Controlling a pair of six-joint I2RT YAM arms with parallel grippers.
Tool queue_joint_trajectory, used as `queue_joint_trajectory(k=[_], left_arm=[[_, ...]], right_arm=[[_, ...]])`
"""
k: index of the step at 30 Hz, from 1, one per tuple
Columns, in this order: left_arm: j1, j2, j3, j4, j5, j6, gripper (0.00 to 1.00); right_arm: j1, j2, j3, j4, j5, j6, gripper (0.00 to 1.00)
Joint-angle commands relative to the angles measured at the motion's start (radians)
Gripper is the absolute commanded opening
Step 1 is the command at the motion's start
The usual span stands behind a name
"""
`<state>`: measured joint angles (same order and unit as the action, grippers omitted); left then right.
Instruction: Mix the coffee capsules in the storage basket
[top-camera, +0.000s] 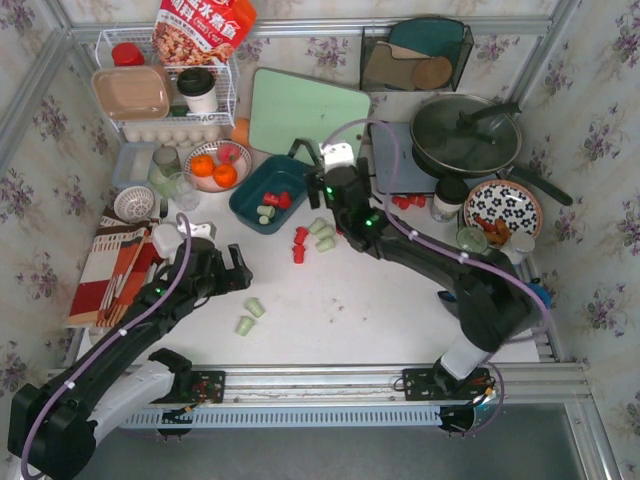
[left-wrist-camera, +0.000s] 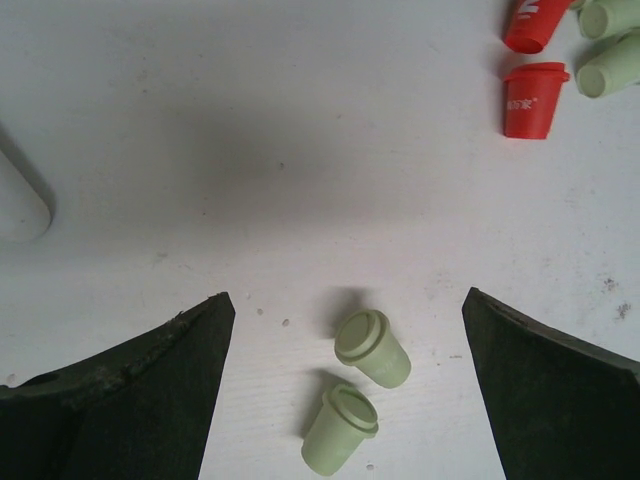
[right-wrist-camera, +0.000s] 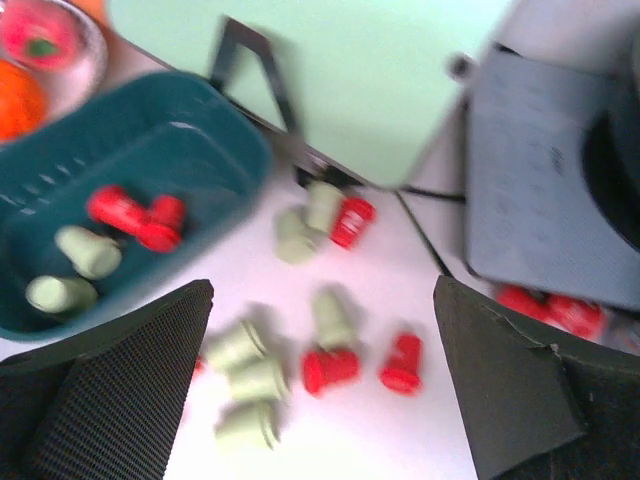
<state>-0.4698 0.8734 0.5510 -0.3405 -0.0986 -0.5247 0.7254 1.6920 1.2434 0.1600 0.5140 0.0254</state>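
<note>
Top view: the basket (top-camera: 250, 204), a smooth teal plastic bin with rounded corners, is sitting on the white tabletop (top-camera: 370, 310) and holding only a few capsules (top-camera: 300, 240). More are lying loose just beside the basket's near-right corner, two green ones well apart on its near side, and some red ones farther off to its right. The right hand (top-camera: 322, 188) is hanging just right of the basket, jaws apart and empty. The left hand (top-camera: 243, 270) is hovering well apart from the basket, near the two strays, also spread wide and empty.

Left wrist view: those two green capsules (left-wrist-camera: 372, 348) are lying on their sides between the black fingers (left-wrist-camera: 150, 390). They are small, tapered, glossy cups with a raised rim (a shape that rolls in a curve). A pinch across the taper is likely to squirt one out sideways, away from the basket.

Right wrist view: this picture is blurring, yet red and green capsules (right-wrist-camera: 330, 365) are showing scattered below the open jaws. The basket looks light, so a brushing finger may be shoving it or tipping its load.
</note>
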Motion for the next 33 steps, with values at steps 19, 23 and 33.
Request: queue_joint_trajectory(k=[19,23,33], left_arm=[[-0.291,-0.150,-0.004,-0.482,-0.075,-0.222,0.68],[-0.394,-0.132,0.009,-0.534,-0.188,-0.267,0.64],[-0.492,0.023,0.028,-0.469,-0.288,-0.235,0.59]], right_arm=[[0.000,-0.769,-0.844,0.196,0.085,0.044,0.95],[0.000,-0.828,-0.911,0.226,0.062,0.038,0.95],[0.000,-0.861,-1.007,0.292,0.029,0.064,0.94]])
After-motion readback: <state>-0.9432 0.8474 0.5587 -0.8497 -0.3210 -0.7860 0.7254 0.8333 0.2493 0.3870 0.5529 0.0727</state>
